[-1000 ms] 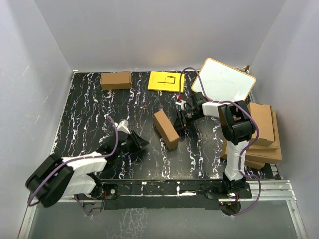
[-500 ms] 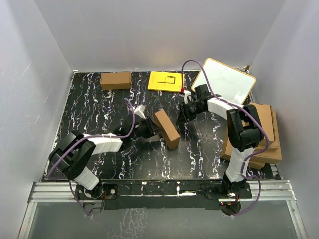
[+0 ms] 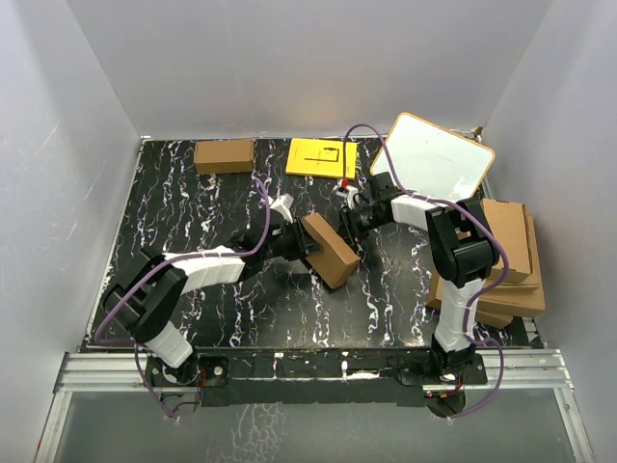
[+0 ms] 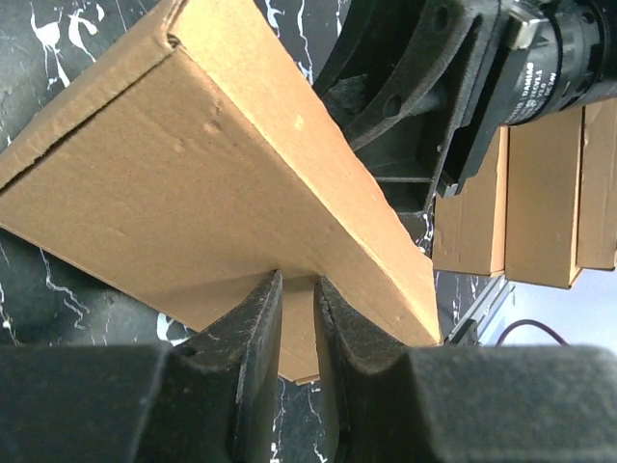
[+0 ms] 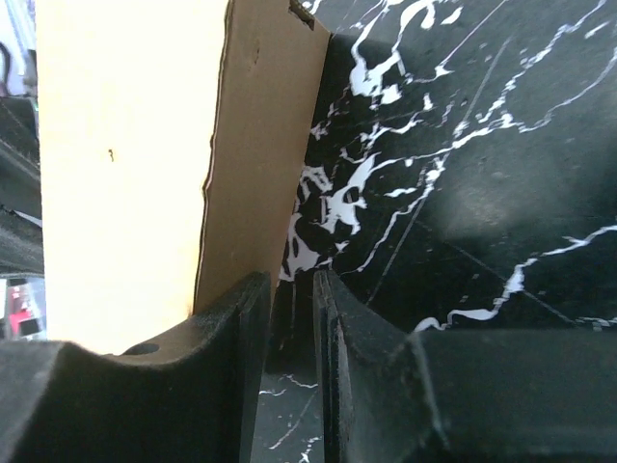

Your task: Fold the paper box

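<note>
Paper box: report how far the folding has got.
Done: the paper box already has its oblong shape, faces closed where visible. In hand: the left gripper meets its left side; the right gripper sits beside its right side, jaws narrowly parted, empty. Left: end flaps, whose state is hidden.

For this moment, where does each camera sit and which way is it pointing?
Top external: above, behind the bases, looking down at the table; left arm, right arm show.
Left wrist: along its own jaws at the paper box.
Right wrist: along its own jaws past the box's edge onto the table.
All share the paper box.
</note>
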Robot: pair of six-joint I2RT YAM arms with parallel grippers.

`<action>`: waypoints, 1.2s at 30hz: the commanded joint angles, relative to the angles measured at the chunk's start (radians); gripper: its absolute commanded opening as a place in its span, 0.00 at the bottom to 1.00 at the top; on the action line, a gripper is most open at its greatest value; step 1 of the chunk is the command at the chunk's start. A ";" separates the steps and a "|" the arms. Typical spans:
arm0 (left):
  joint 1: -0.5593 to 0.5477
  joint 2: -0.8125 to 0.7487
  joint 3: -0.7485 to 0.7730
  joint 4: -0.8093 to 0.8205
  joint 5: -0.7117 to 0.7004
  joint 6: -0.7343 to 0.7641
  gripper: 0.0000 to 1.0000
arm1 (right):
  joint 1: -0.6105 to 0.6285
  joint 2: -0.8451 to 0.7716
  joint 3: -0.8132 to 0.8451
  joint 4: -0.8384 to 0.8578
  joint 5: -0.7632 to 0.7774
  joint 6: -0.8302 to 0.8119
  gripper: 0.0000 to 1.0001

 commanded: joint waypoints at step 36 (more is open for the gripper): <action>-0.033 -0.327 -0.118 -0.221 -0.177 0.095 0.29 | -0.047 -0.157 0.007 -0.112 0.231 -0.251 0.36</action>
